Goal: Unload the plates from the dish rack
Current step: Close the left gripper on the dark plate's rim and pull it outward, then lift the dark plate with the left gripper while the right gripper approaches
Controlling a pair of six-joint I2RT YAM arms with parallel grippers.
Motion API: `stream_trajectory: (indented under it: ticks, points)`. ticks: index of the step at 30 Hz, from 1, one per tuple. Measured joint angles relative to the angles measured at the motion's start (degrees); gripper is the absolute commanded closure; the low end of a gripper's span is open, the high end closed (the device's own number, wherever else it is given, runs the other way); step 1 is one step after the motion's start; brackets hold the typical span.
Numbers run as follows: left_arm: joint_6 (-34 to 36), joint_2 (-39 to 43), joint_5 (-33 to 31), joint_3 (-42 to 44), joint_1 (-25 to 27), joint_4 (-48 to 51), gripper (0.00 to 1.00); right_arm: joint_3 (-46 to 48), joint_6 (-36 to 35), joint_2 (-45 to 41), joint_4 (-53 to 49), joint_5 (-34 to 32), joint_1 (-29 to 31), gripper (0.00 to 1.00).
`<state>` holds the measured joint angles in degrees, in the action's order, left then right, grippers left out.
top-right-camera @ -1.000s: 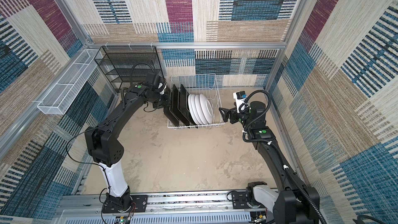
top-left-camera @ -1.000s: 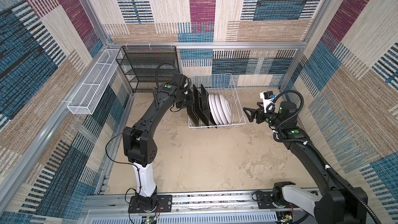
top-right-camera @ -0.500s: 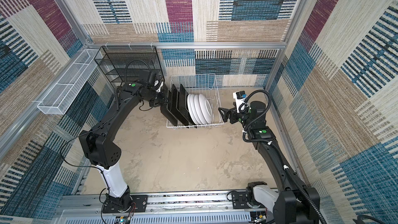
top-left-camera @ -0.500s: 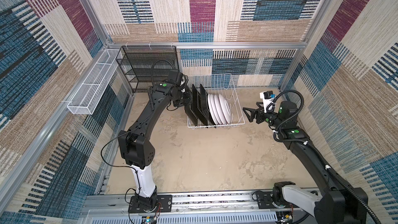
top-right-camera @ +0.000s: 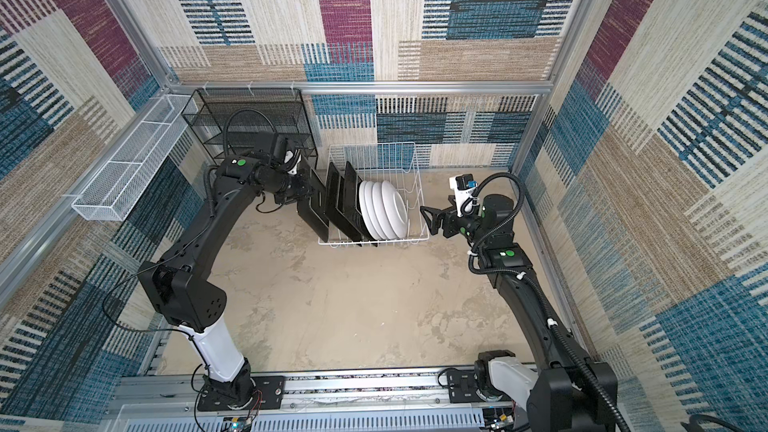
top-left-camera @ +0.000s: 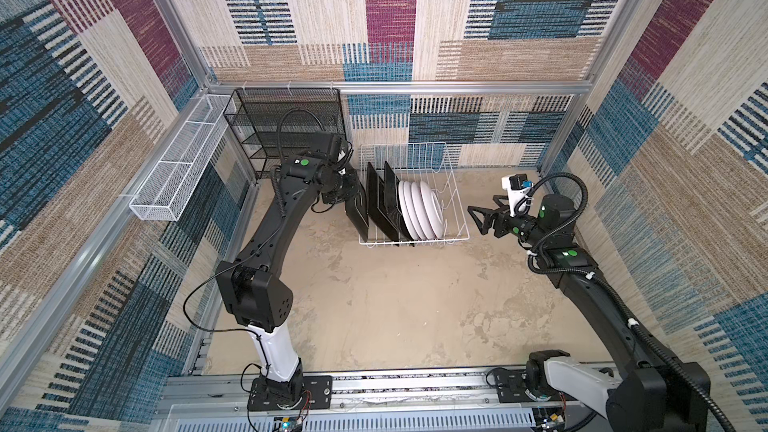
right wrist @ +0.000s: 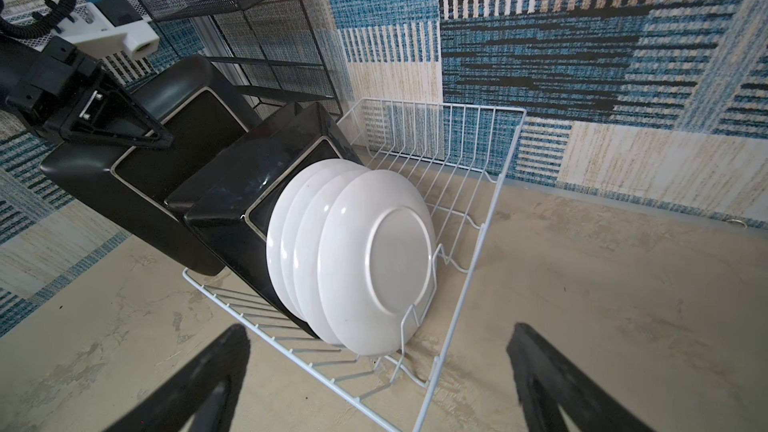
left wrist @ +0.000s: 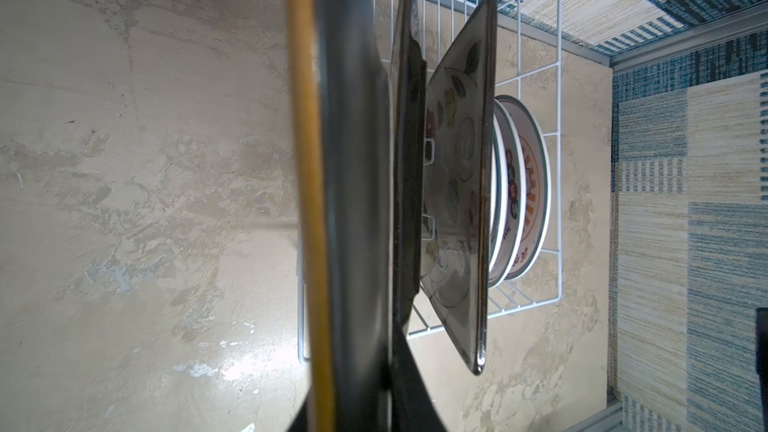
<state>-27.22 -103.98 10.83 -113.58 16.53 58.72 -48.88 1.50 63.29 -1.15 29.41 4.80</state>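
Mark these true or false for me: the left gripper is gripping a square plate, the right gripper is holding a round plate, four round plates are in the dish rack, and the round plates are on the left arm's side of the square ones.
1. The left gripper is gripping a square plate. True.
2. The right gripper is holding a round plate. False: it is open, holds nothing and sits beside the dish rack, clear of it.
3. Four round plates stand in the dish rack. True.
4. The round plates are on the left arm's side of the square ones. False: they stand on the right arm's side, and the square plates are nearer the left arm.
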Motion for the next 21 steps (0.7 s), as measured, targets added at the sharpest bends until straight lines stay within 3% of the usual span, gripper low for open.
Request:
stream_trajectory:
  ticks: [15, 21]
  points:
    - [0.2, 3.5, -1.6, -2.6, -1.1, 1.4, 1.00, -0.9, 1.7, 0.6, 0.6, 2.3, 0.0, 0.01]
    - [4.1, 5.7, -3.3, -5.3, -1.1, 2.1, 1.00, -1.9, 2.8, 1.0, 1.3, 3.9, 0.0, 0.01]
